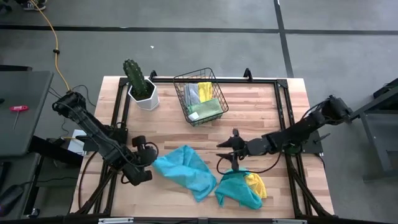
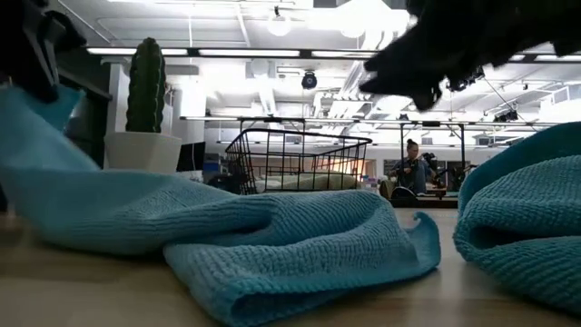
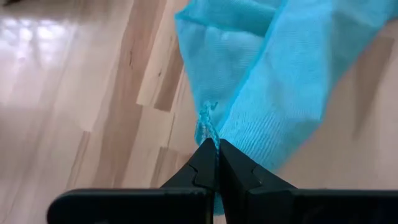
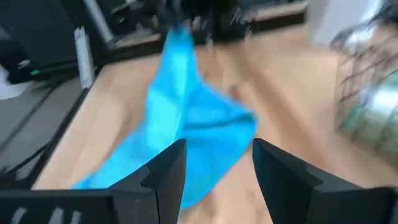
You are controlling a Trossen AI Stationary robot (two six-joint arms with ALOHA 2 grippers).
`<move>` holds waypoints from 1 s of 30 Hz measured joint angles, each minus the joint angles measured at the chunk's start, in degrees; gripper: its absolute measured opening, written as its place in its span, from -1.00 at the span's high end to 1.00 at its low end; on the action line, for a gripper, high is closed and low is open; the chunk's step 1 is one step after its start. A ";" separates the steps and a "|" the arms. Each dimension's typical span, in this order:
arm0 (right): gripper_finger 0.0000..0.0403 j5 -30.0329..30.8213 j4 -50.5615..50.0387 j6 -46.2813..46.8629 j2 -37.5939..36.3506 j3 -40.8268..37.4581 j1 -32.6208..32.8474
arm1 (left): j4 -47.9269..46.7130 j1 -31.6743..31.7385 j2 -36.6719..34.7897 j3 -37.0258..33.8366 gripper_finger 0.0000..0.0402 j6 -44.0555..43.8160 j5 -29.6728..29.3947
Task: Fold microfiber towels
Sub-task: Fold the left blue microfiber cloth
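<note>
Fingers of the left gripper (image 3: 216,163) were pinched shut on a corner of the teal towel (image 1: 183,169), lifting that edge so the cloth could be drawn out for folding; the rest lay on the table (image 1: 261,106) beyond the tips. Its arm reached low across the table's left side. The right gripper (image 4: 216,163) hovered empty with fingers spread, aimed at this towel. Under it lay a teal and yellow pile (image 1: 242,188). Beyond stood the basket (image 1: 200,95).
</note>
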 joint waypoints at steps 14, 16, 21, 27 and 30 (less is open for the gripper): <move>0.12 -18.21 -12.96 19.04 21.93 13.69 4.34 | 1.70 0.97 12.19 -0.02 1.00 5.83 6.54; 0.12 -18.24 -22.88 20.31 23.68 19.00 5.94 | 1.95 1.53 12.40 0.02 1.00 6.23 7.01; 0.12 -16.22 -40.29 21.56 27.74 30.91 9.32 | 2.90 2.21 12.43 0.02 1.00 6.74 7.26; 0.12 -8.79 -48.16 26.18 30.17 38.49 11.27 | 3.47 2.32 12.42 0.02 1.00 7.23 7.61; 0.12 -5.45 -51.20 28.77 30.48 39.24 11.46 | 4.06 2.32 12.42 0.02 1.00 7.84 7.62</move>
